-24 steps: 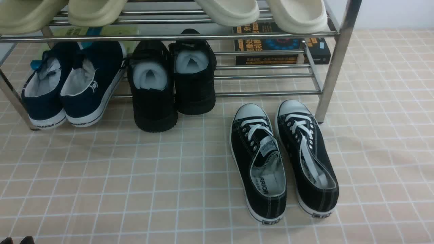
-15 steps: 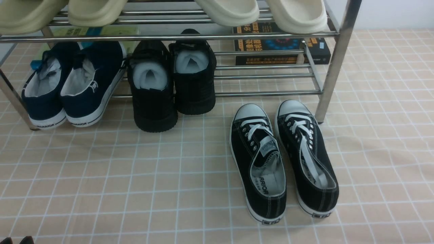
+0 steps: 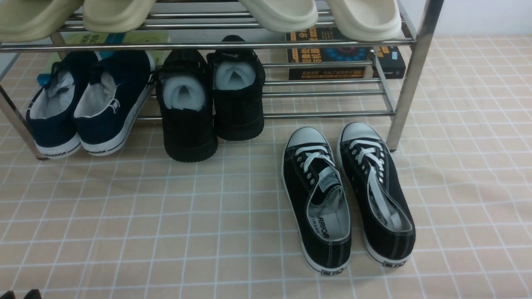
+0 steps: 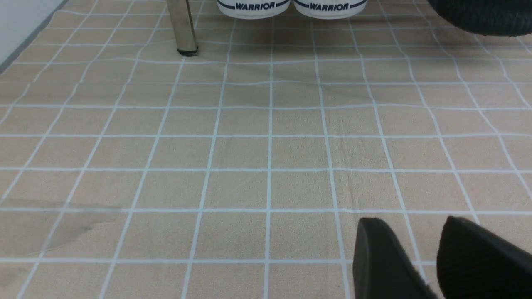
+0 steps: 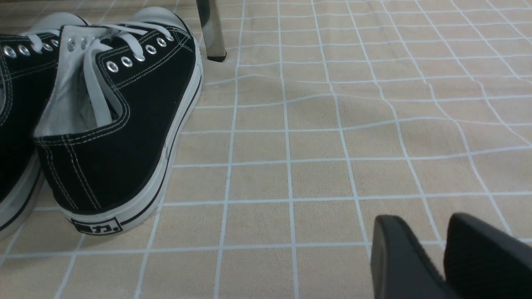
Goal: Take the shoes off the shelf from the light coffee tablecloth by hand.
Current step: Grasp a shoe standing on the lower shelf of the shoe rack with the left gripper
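The pair of all-black knit shoes (image 3: 189, 128) stands heels toward me on the lower bars of the chrome shelf (image 3: 324, 114), white paper stuffing showing; the heels overhang onto the light coffee tablecloth (image 3: 166, 216). One black heel shows in the left wrist view (image 4: 482, 16). My left gripper (image 3: 20, 294) barely shows at the front view's bottom left corner, far from the shoes; in its wrist view it (image 4: 411, 222) hovers low over bare cloth, part open and empty. My right gripper (image 5: 424, 220) is out of the front view, part open and empty, over cloth beside the canvas sneakers.
Navy sneakers (image 3: 87, 104) sit left of the black pair on the shelf. Black canvas sneakers with white toe caps (image 3: 345, 195) lie on the cloth before the shelf's right post (image 3: 409, 79). Cream slippers (image 3: 278, 14) sit on the upper tier. Books (image 3: 341, 56) lie behind.
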{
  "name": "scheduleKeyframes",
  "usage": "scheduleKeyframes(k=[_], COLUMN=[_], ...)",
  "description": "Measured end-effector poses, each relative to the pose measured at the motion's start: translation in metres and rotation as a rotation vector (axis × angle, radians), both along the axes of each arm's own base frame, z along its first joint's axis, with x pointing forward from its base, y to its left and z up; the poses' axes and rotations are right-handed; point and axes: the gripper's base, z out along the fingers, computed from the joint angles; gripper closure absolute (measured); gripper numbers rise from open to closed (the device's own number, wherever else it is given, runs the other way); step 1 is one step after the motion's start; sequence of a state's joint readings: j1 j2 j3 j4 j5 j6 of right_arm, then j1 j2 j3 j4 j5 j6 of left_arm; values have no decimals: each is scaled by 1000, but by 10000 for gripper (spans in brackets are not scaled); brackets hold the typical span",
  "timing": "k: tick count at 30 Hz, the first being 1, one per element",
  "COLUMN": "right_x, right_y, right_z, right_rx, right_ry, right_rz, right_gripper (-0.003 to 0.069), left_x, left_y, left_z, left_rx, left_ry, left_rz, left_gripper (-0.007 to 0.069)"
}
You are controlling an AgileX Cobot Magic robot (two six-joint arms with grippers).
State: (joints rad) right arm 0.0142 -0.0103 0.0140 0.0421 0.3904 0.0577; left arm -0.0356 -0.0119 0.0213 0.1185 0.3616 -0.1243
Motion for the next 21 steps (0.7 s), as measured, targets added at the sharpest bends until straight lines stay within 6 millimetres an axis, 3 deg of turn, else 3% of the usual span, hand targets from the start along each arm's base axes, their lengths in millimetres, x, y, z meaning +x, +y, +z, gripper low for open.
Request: scheduleKeyframes(k=[3, 8, 9, 12, 18, 21], right_x=[0, 0, 0, 0, 0, 0], right_y=[0, 0, 0, 0, 0, 0], right_z=[0, 0, 0, 0, 0, 0], right_rx=[0, 0, 0, 0, 0, 0], right_ry=[0, 0, 0, 0, 0, 0], right_rz=[0, 0, 0, 0, 0, 0], right_gripper=[452, 447, 445, 441, 439, 434], left_x=[0, 0, 0, -1, 2, 2], left_y=[-2, -11, -14, -18, -15, -12], left_z=[0, 1, 1, 2, 11, 21], left_rx=[-149, -651, -858, -1115, -1228, -1169], left_ry=[-2, 19, 40, 69, -27, -107], left_rz=[15, 68, 90, 120, 125, 95], left_gripper=[382, 382, 382, 382, 388, 426])
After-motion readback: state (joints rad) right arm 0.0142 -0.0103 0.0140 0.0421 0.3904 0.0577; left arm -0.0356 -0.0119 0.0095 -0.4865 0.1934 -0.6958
